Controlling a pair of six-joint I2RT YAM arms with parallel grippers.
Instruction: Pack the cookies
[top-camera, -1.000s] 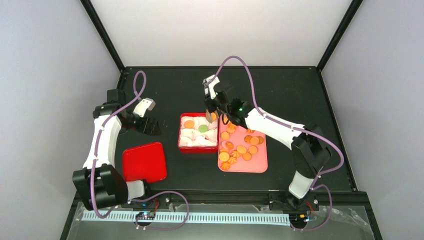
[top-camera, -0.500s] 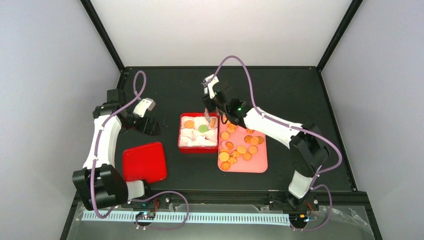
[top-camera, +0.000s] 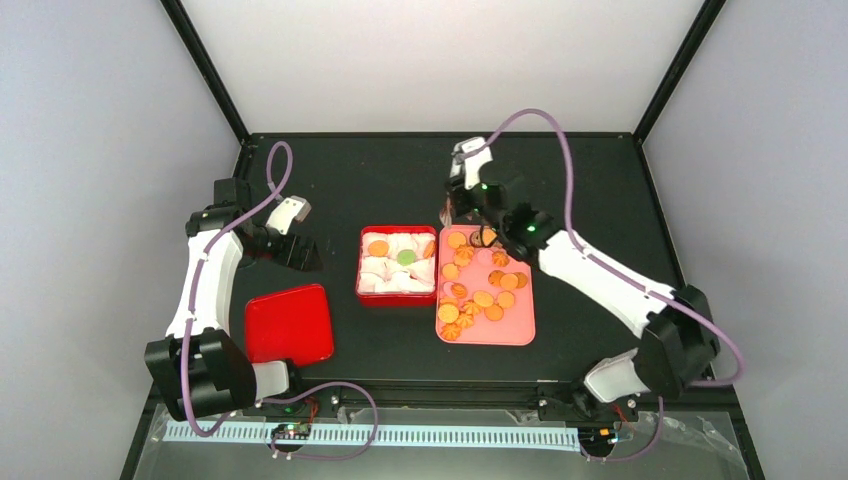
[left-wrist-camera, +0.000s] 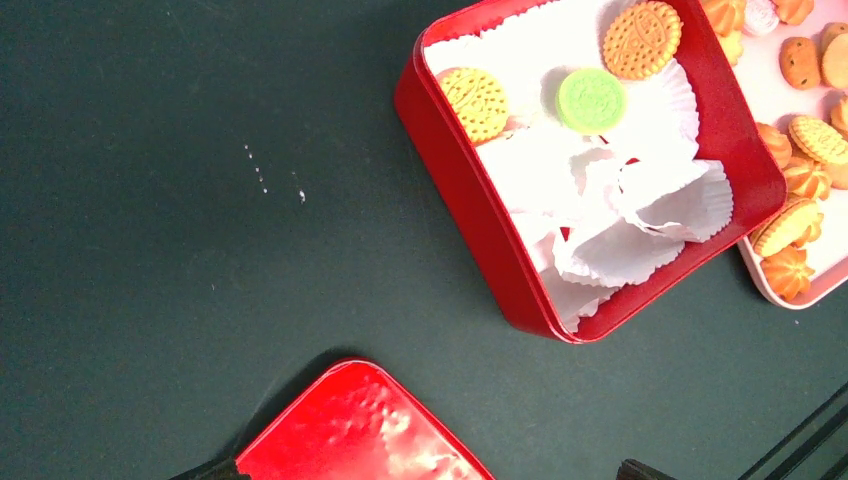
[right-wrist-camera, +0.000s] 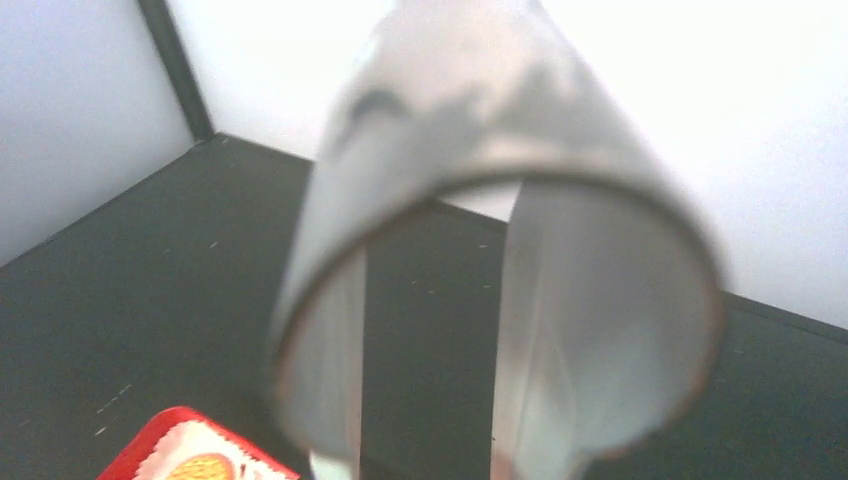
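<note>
On the pink tray (top-camera: 518, 322), the cookies (top-camera: 483, 298) look light and crumbly (pinch flat faces softly); right gripper (top-camera: 462, 208) clamps the tongs (right-wrist-camera: 480, 120), left gripper (top-camera: 300, 252) gapes empty.

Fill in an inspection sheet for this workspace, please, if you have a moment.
Surface: black table, a few pale specks.
Job's things: three cookies in the red tin on paper cups; many more on the pink tray.
Clutter: red lid, near left.
Grippers: left gripper open, empty; right gripper holds tongs near the tray's far edge.
Cables: purple cable loops on both sides.
Surroundings: pale walls, black posts; white slotted strip, wiring and clear plastic along the front edge.
</note>
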